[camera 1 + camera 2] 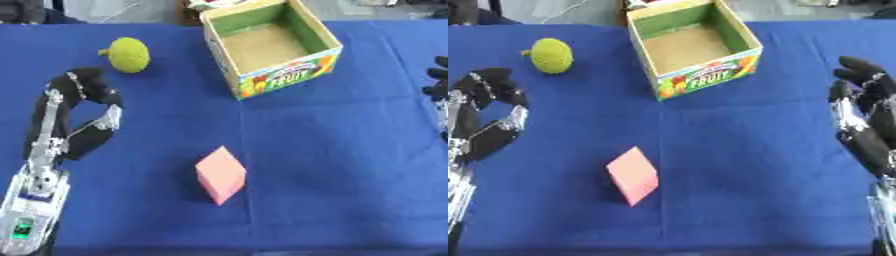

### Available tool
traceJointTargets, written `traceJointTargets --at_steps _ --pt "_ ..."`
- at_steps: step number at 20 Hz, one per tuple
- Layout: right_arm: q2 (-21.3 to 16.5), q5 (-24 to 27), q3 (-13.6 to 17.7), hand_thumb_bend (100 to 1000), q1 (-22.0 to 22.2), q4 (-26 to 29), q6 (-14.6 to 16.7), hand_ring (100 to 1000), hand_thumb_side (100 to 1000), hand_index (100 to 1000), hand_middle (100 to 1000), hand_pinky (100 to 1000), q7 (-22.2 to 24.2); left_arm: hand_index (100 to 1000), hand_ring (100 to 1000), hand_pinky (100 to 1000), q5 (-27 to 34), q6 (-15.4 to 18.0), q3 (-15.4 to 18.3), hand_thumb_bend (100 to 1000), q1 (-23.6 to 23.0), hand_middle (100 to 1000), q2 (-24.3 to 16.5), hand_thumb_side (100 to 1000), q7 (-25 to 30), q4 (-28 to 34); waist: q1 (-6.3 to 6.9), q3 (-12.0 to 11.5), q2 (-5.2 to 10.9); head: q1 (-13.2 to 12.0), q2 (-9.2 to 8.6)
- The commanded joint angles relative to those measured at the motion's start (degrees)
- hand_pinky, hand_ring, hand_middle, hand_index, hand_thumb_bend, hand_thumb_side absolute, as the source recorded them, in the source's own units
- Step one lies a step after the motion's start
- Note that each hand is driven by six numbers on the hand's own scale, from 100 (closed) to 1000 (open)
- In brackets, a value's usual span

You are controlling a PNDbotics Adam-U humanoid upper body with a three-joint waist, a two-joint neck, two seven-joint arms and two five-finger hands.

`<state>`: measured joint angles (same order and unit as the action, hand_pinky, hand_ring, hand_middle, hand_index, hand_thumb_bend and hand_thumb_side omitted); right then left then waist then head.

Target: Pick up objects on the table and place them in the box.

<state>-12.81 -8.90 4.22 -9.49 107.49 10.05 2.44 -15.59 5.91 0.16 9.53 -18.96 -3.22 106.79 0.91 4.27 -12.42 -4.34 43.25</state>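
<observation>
- Pink foam-like block (220, 175), a cube, lies low in the middle of the frame on the blue tablecloth (332, 150), flat on one face and turned a little.
- Yellow-green bumpy round fruit (129, 54) sits at the upper left, well apart from the block and left of the open cardboard box with a fruit print on its side (272, 47), which stands at upper centre with nothing visible inside.
- Your left hand (83, 117) hangs at the left edge, between the fruit above it and the block to its lower right; its fingers are curved into an open hook and hold nothing.
- Your right hand (866, 117) shows at the right edge, fingers up and relaxed, empty, well apart from both objects.
- Judging by these positions, the left hand is the nearer one to either object: the fruit lies just up-frame of its fingertips, the block down and to the right.
- For the block, I would turn the fingers across two opposite side faces, not across the corners.
</observation>
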Motion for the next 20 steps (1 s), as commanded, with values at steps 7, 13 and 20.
traceJointTargets --at_steps 7,13,20 --pt "-1.3 -0.1 0.2 100 0.0 0.8 0.0 857 539 840 848 761 0.0 788 614 629 0.9 4.3 -6.5 282 5.6 604 -20.4 121 6.9 3.2 0.89 0.7 1.50 0.1 0.16" --pt "-1.7 -0.1 -0.1 100 0.3 0.5 0.1 857 539 840 848 761 0.3 804 649 681 0.7 8.2 -14.2 330 14.0 652 -31.1 152 15.1 5.3 1.22 1.3 2.00 -0.1 0.68" --pt "-2.2 0.0 -0.4 100 0.7 0.1 0.2 857 538 840 848 761 0.6 829 707 749 -0.2 13.5 -23.3 421 24.1 731 -36.0 190 27.9 6.8 1.51 2.0 2.51 -0.1 0.86"
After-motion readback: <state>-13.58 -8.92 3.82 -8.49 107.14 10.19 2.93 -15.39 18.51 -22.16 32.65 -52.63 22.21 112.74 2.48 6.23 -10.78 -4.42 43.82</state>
